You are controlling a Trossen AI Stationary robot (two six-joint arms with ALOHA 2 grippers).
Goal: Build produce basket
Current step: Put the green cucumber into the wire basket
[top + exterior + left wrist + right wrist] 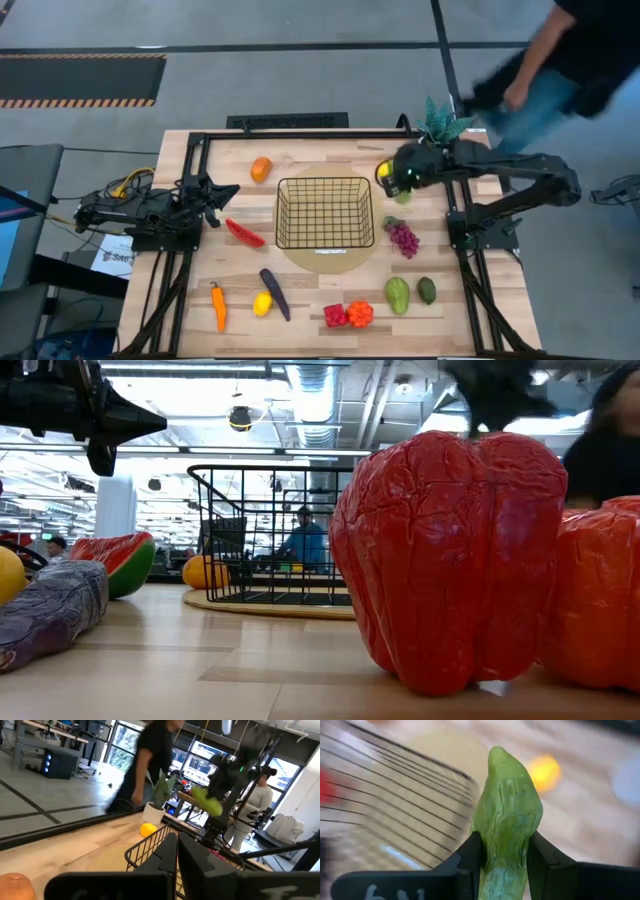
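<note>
While the left gripper (225,190) is idling pressed shut left of the basket (324,212), the right gripper (504,851) is pinching a green pepper (506,832) aloft beside the basket's far right corner. Next, I judge: carrying it over the rim, then releasing.

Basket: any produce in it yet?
No. In the high view the basket shows only bare wire grid over the tan mat; the right gripper holds a green fruit outside it.
</note>
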